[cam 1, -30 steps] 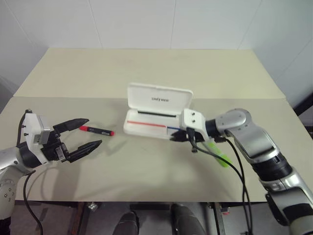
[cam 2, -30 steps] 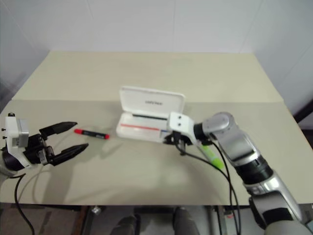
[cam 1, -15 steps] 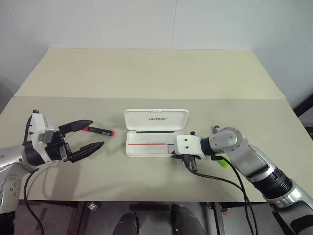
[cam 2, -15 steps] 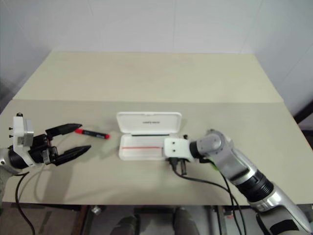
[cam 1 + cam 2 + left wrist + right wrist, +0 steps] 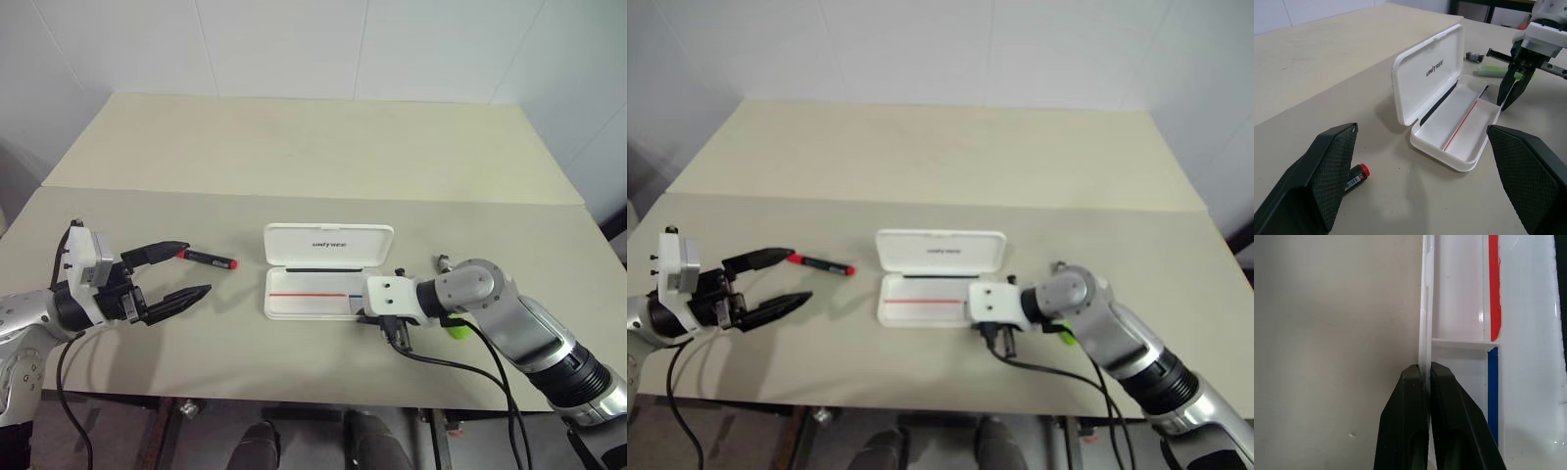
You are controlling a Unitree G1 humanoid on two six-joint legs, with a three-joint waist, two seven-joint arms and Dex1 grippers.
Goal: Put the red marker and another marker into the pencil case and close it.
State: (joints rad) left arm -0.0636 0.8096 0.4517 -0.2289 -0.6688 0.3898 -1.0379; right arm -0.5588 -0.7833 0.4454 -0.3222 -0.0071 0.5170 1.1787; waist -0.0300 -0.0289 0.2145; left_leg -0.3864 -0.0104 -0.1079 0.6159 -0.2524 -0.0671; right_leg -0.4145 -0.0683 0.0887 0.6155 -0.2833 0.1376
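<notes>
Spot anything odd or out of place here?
Yes: the right pincer is shut on the front wall of the open pencil case, not on a marker. The case is empty; the red marker and green marker lie on the table.

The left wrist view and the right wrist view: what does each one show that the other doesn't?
Left wrist view: the red marker beside the open left pincer, the green marker behind the case, and the lettered lid.

Right wrist view: the right pincer shut on the case's front wall, plus a blue stripe inside.

Both: the open pencil case with its red stripe, and the table.
</notes>
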